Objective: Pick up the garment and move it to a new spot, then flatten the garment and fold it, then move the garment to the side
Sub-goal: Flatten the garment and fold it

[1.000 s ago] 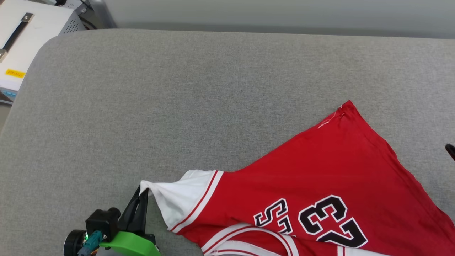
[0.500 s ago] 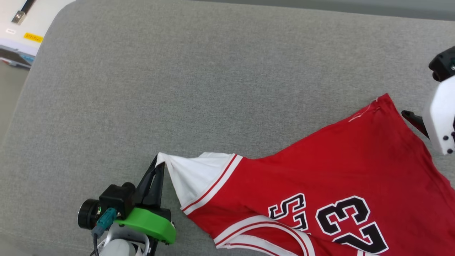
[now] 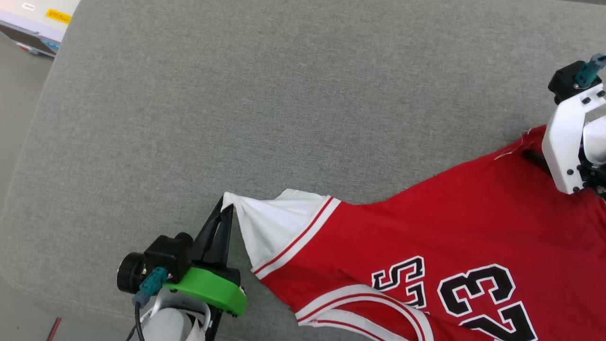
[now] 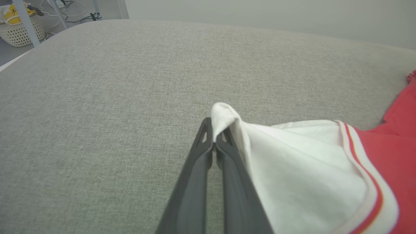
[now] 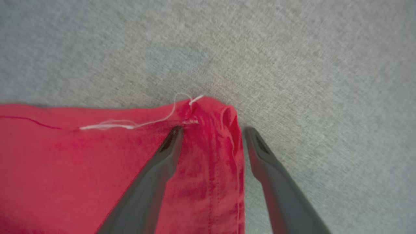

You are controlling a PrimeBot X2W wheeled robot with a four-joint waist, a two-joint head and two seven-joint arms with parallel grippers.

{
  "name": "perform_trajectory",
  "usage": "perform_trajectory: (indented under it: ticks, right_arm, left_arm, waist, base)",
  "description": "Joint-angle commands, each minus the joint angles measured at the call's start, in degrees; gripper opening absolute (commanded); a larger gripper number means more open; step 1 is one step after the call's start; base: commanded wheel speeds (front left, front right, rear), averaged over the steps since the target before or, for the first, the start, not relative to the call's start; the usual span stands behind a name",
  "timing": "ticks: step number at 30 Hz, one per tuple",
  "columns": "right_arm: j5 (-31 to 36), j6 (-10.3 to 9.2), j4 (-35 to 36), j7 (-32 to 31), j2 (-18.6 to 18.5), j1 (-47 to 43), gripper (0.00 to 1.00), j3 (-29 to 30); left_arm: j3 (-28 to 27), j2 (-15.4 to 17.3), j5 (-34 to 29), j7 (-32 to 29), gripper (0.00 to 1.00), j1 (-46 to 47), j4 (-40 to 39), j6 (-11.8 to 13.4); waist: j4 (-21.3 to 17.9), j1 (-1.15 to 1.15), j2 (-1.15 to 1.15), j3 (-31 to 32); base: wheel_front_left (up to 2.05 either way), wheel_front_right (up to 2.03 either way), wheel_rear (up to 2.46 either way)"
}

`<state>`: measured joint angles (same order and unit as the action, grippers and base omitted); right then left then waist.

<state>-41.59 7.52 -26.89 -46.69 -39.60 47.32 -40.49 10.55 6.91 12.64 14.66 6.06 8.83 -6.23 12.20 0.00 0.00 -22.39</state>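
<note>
step in hand, as i judge it: getting a two-point hold on the garment so it can be lifted or pulled flat. one point is made, the second is not.

left gripper: closed, fingers pressed together on the tip of the white sleeve. the sleeve is drawn to a peak at the fingertips and fans away to that hand's right, with the striped trim and then the red body beyond it. the fabric at the tip is raised a little off the grey cushion.

garment body: lies spread on the cushion between the two hands, number side up, slack and creased near the collar.

right gripper: jaws wide apart, holding nothing. they straddle the red hem corner, one finger over the fabric, the other over bare cushion just beside the edge. a loose white thread trails from the corner along the hem.

next move, in my view: lower the right gripper and close on the corner, taking both layers, before any pull. risk: a thin pinch may slip off.
</note>
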Motion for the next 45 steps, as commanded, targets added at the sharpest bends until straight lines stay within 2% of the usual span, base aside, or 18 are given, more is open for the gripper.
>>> perform_trajectory:
  ticks: [1, 5, 7, 10, 15, 23, 29, 35, 40, 45]
  right_arm:
    - [-1.27, -0.03, -2.11, 0.97, 0.93, -2.21, 0.0, -2.38]
    - [-3.09, -0.03, -1.99, 7.0, 0.08, -0.5, 0.0, -3.58]
    - [-3.54, -0.03, -0.45, 12.36, -0.41, 0.82, 0.0, -3.59]
    - [-5.11, -0.03, 1.65, 19.39, -1.33, 2.08, 0.0, -2.89]
    - [-6.15, -0.03, 6.04, 26.09, -3.41, 3.17, 0.0, -2.93]
    - [-8.76, -0.03, 13.45, 35.59, -3.41, 5.26, 0.0, 2.26]
    - [-8.01, -0.03, 17.37, 38.3, -3.02, 7.27, 0.0, 6.69]
    - [-7.83, -0.03, 19.38, 38.42, -1.32, 9.36, 0.0, 12.43]
    - [-5.44, -0.03, 18.06, 36.97, 0.89, 13.22, 0.0, 16.01]
    - [-1.22, -0.03, 12.83, 35.61, 4.88, 21.7, 0.0, 19.06]
  left_arm:
    - [-0.4, -0.38, -0.38, 0.34, 0.0, 1.1, 0.16, -0.2]
    - [-1.25, -0.13, -0.6, 0.34, 0.0, 0.68, 0.36, -0.25]
    - [-1.88, 0.24, -0.49, 0.34, 0.0, 0.61, 0.06, -0.33]
    - [-2.9, 2.26, -1.04, 0.34, 0.0, 1.03, -0.65, -0.46]
    - [-3.92, 6.24, -1.57, 0.19, 0.0, 3.44, -3.17, -0.7]
    - [-2.73, 11.38, -1.27, -4.04, 0.0, 15.59, -9.89, -1.05]
    - [0.58, 15.05, -0.17, -7.72, 0.0, 28.53, -12.34, -1.21]
    - [5.82, 18.69, 1.96, -9.57, 0.0, 43.06, -10.73, -1.24]
    - [10.25, 19.45, 4.51, -10.46, 0.0, 54.4, -6.88, -1.24]
    - [14.54, 19.82, 7.5, -10.96, 0.0, 68.64, 0.26, -1.24]
  waist:
    - [-0.24, 0.0, 0.0, 0.41]
    - [-1.47, 0.0, 0.0, 2.03]
    - [-2.12, 0.0, 0.0, 3.15]
    - [-3.1, 0.0, 0.0, 5.05]
    - [-4.73, 0.0, 0.0, 8.03]
    - [-7.38, 0.0, 0.0, 10.89]
    - [-9.13, 0.0, 0.0, 10.79]
    - [-10.55, 0.0, 0.0, 8.72]
    - [-11.38, 0.0, 0.0, 5.11]
    - [-12.2, 0.0, 0.0, -0.88]
  base:
    - [0.0, 0.0, 0.0]
    - [0.0, 0.0, 0.0]
    - [0.0, 0.0, 0.0]
    - [0.0, 0.0, 0.0]
    - [0.0, 0.0, 0.0]
    - [0.0, 0.0, 0.0]
    - [0.0, 0.0, 0.0]
    - [0.0, 0.0, 0.0]
    - [0.0, 0.0, 0.0]
    - [0.0, 0.0, 0.0]
